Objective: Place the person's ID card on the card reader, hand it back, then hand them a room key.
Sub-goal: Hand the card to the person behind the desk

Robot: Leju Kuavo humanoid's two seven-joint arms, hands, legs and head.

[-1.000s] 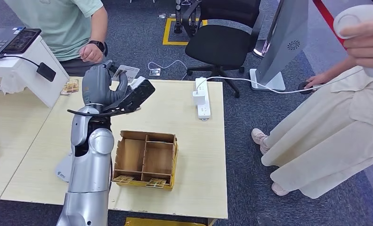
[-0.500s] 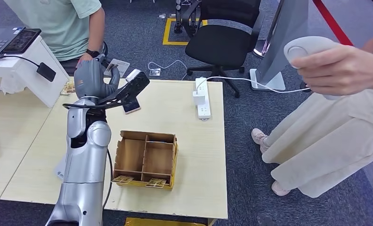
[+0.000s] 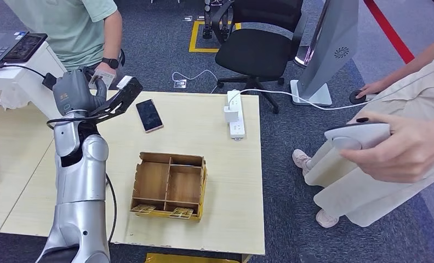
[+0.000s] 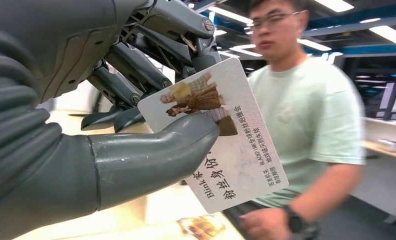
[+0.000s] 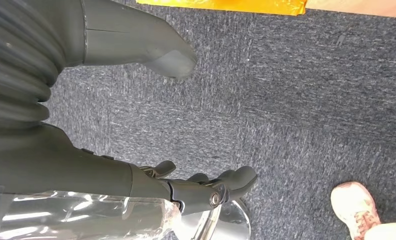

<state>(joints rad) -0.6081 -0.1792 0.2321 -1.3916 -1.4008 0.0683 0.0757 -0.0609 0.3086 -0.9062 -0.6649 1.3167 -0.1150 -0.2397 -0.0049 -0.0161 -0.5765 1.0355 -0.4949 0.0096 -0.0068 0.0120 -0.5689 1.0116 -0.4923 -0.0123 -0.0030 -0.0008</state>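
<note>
My left hand point(image 3: 89, 94) is raised over the table's far left corner and pinches the ID card point(image 3: 128, 84) between thumb and fingers. In the left wrist view the ID card point(image 4: 231, 150) shows a photo and printed text, with the thumb point(image 4: 156, 155) across its face. Just beyond it sits a person in a green shirt point(image 3: 72, 27), their hand point(image 3: 103, 74) close to the card. The flat dark card reader point(image 3: 149, 115) lies bare on the table, to the right of my hand. My right hand point(image 5: 111, 170) hangs over grey carpet, fingers apart, holding nothing.
A cardboard compartment box point(image 3: 170, 183) stands mid-table with key cards point(image 3: 182, 212) in its front slots. A white power strip point(image 3: 235, 116) lies at the far right edge. A standing person on the right holds a white device point(image 3: 360, 137). A white stand point(image 3: 26, 76) rises at left.
My left hand has swung left and away with the ID card, from above the card reader toward the seated person, uncovering the reader. The standing person's hand with the white device has dropped lower.
</note>
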